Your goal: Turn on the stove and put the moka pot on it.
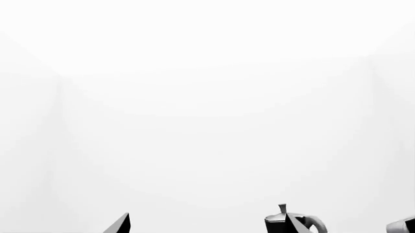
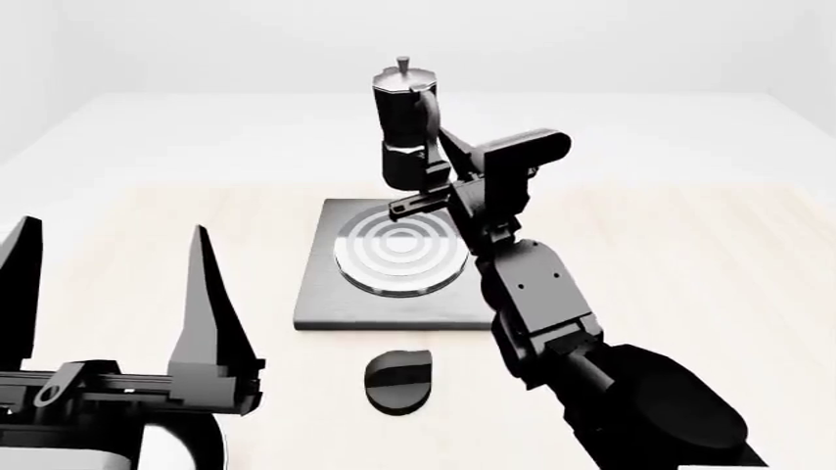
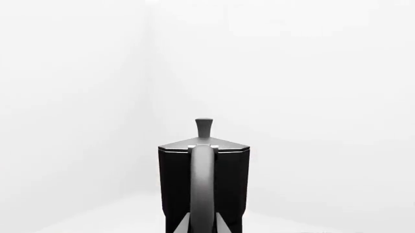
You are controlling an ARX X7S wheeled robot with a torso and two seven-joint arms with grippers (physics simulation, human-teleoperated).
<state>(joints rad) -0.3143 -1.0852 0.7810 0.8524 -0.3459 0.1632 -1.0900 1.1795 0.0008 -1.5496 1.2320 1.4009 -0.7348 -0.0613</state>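
The moka pot [image 2: 406,125] stands upright with its lid down, so nothing of its inside shows, held just past the far edge of the stove [image 2: 392,259] and seemingly lifted off the table [image 2: 679,255]. The right gripper [image 2: 421,174] reaches over the stove's far right corner and pinches the pot's handle between its fingers, as the right wrist view shows at close range. The left gripper [image 2: 112,284] hangs well apart from the stove on its near left side, jaws spread wide around nothing, and the black knob [image 2: 397,379] lies just beside the stove's near edge.
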